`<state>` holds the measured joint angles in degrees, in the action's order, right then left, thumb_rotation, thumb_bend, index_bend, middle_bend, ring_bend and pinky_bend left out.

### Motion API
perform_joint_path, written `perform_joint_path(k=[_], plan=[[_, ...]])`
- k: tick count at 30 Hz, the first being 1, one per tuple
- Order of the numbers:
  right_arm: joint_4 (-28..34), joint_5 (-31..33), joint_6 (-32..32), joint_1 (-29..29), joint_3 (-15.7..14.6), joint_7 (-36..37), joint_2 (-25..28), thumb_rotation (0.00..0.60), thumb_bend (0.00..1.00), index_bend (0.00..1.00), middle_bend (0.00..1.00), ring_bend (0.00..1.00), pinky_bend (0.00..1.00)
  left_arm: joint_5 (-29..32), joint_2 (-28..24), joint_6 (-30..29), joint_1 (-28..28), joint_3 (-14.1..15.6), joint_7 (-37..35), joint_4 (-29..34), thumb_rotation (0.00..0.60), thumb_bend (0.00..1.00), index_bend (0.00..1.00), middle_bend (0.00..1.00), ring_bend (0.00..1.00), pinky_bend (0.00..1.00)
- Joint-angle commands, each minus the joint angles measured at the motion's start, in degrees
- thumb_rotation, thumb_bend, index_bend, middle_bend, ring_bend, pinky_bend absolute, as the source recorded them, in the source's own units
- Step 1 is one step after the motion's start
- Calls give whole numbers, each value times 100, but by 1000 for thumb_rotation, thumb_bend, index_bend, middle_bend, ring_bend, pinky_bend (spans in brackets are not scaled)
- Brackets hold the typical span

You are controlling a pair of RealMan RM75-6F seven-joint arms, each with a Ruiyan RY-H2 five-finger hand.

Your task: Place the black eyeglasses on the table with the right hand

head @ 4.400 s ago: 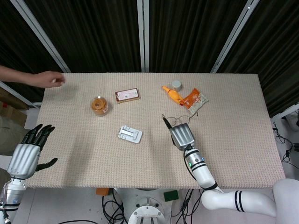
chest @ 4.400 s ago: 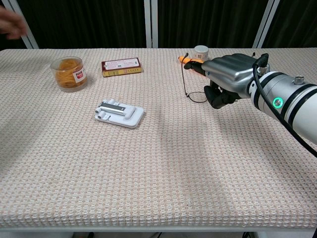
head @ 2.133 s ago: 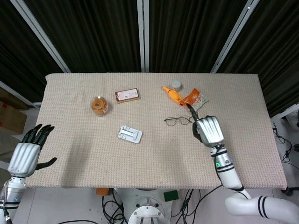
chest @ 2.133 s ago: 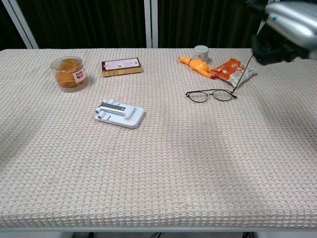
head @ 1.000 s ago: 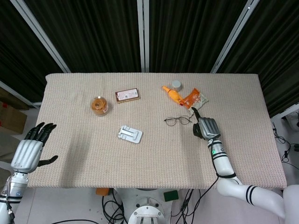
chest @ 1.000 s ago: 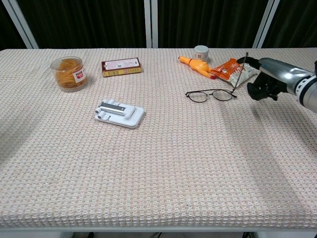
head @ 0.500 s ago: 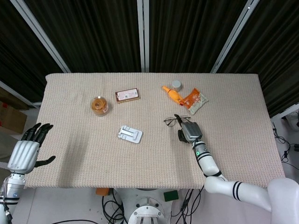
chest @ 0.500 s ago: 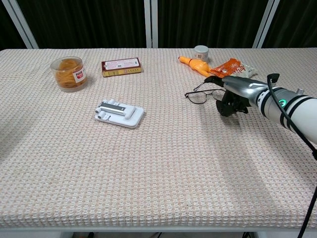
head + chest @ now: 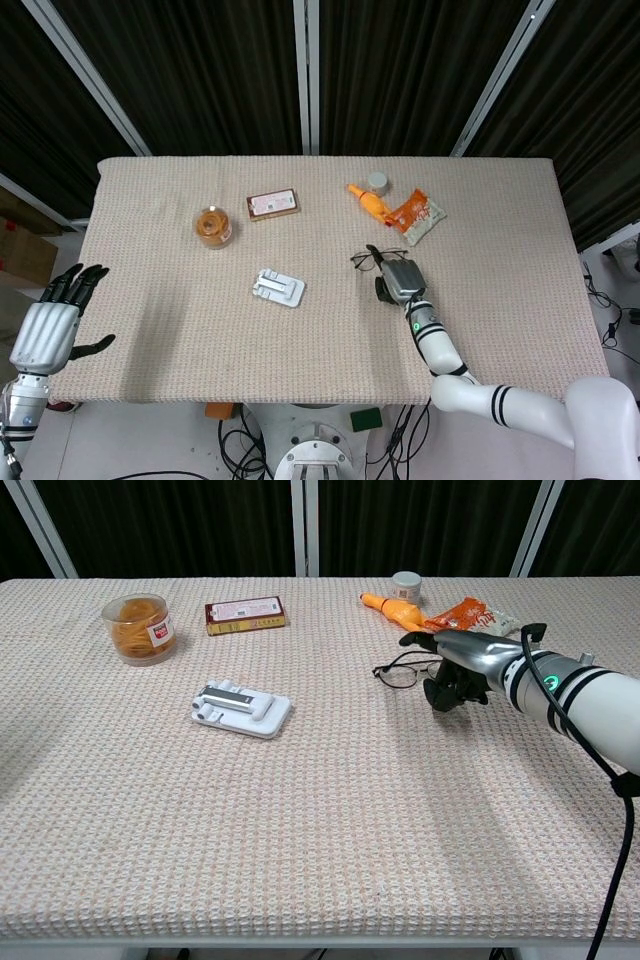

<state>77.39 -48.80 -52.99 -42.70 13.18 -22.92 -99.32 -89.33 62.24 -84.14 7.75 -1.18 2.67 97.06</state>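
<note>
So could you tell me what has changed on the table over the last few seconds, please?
The right hand first held the glasses, set them down beside the snack packet and drew off to the right. It has since come back left and now lies over their right side; whether it grips them cannot be told. The left hand stayed open off the table's left edge. The jar, box and white holder did not move.

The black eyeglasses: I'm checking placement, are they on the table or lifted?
On the table. The black eyeglasses sit on the table, but the right hand covers their right side.
</note>
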Motion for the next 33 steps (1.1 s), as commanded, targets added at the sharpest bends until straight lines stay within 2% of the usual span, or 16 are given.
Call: perform_joint_path(k=[1, 4, 8, 19, 33], plan=[[452, -546, -466, 271, -95, 328, 188, 600, 729, 0, 893, 816, 806, -11, 4, -1, 5, -2, 8, 11, 600, 65, 100, 113, 45, 159], [718, -758, -647, 443, -297, 314, 334, 600, 726, 0, 893, 815, 806, -22, 15, 32, 23, 5, 44, 24, 600, 65, 100, 114, 45, 159], [785, -678, -642, 504, -391, 158, 402, 600, 701, 0, 893, 816, 805, -42, 43, 58, 44, 9, 90, 51, 599, 65, 100, 114, 46, 159], [382, -418, -388, 358, -242, 50, 198, 600, 708, 0, 893, 816, 805, 16, 35, 72, 41, -5, 74, 20, 600, 65, 100, 114, 45, 159], [-42, 4, 15, 195, -245, -146, -47, 600, 682, 0, 893, 816, 805, 22, 16, 69, 56, -23, 8, -11, 600, 65, 100, 114, 46, 159]])
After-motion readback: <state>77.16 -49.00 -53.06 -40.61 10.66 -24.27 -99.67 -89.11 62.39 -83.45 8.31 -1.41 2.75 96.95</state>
